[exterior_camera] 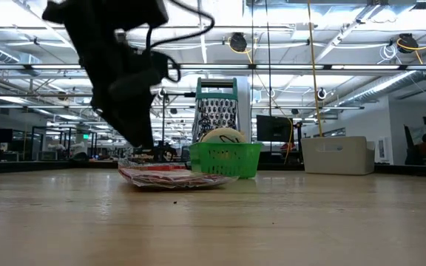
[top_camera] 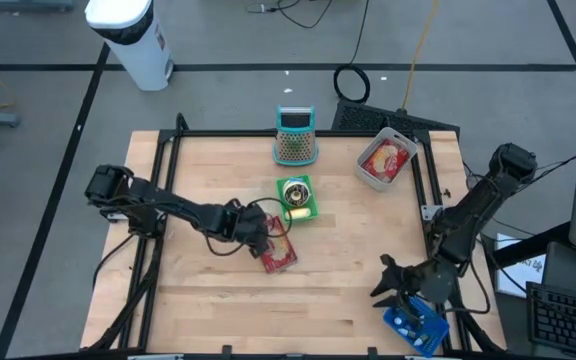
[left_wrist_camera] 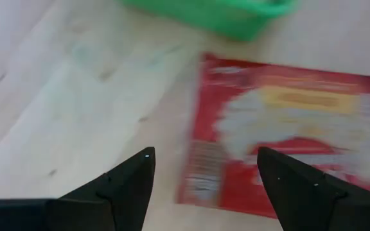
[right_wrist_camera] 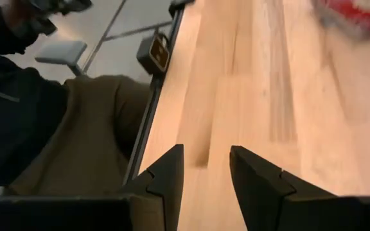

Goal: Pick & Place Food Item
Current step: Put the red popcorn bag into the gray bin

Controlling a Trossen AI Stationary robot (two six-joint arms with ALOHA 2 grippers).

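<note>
On the wooden table (top_camera: pixel 218 300), the red food packet (top_camera: pixel 279 256) lies flat just below centre, at about seven o'clock of the green basket (top_camera: pixel 297 197) holding a round item. The left tool (top_camera: pixel 264 232) hangs over the packet's near edge, fingers (left_wrist_camera: pixel 130 183) spread and released, gripping nothing. A green-framed grater (top_camera: pixel 294 135) stands at twelve o'clock, a white tray (top_camera: pixel 385 160) with another red packet at two o'clock. The right tool (top_camera: pixel 386 281) waits at five o'clock near a blue item (top_camera: pixel 416 323), fingers apart, empty.
</note>
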